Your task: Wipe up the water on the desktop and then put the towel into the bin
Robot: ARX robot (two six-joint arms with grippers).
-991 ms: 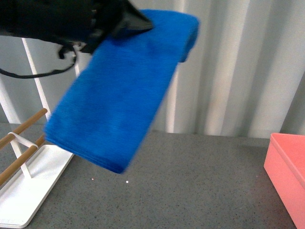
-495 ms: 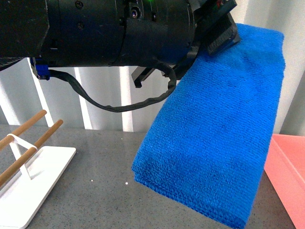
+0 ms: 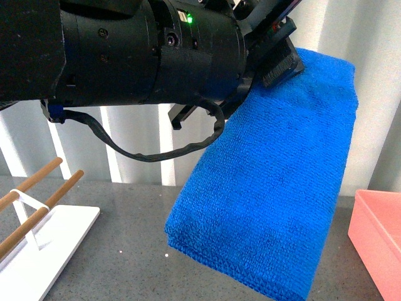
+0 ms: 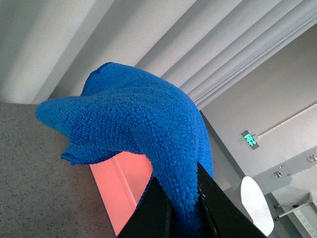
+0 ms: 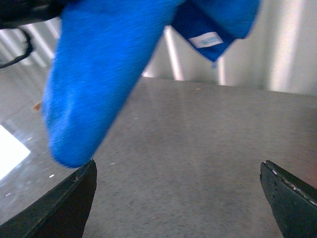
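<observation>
Where left gripper [image 3: 279, 61] clamps, towel [image 3: 269, 188] hangs lengthwise

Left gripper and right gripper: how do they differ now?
The left gripper is shut on the towel; the right gripper is wide open and holds nothing. The left gripper shows in the front view; the right gripper does not. Both have black fingers.

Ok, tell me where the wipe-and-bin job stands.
Done: the left claw grips the towel, which hangs clear above the desktop. In hand: the towel is held aloft. No water shows, so I cannot tell whether wiping is finished. Left: dropping the towel into the bin at the right edge.
</observation>
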